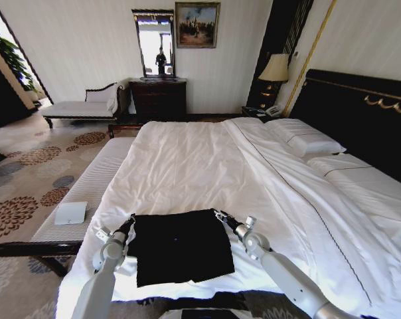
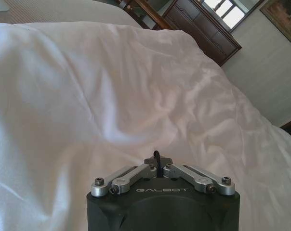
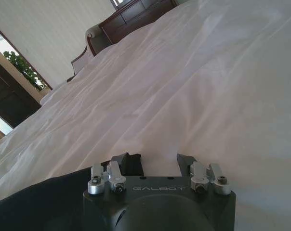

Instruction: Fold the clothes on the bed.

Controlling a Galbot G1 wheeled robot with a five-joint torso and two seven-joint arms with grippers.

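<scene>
1. Low and left of centre in the head view, the left gripper [image 1: 129,220] sits at the far left corner of the black T-shirt [image 1: 180,246]. In the left wrist view its jaws are pressed together, with a thin dark sliver of fabric pinched between them.
2. The T-shirt lies in the lower centre of the head view as a flat, roughly square dark panel, near the front edge of the bed [image 1: 200,166], on the white sheets.
3. Just right of the shirt, the right gripper [image 1: 220,215] rests at the far right corner. In the right wrist view its fingers [image 3: 127,163] stand apart on the sheet, dark cloth beside one of them.
</scene>
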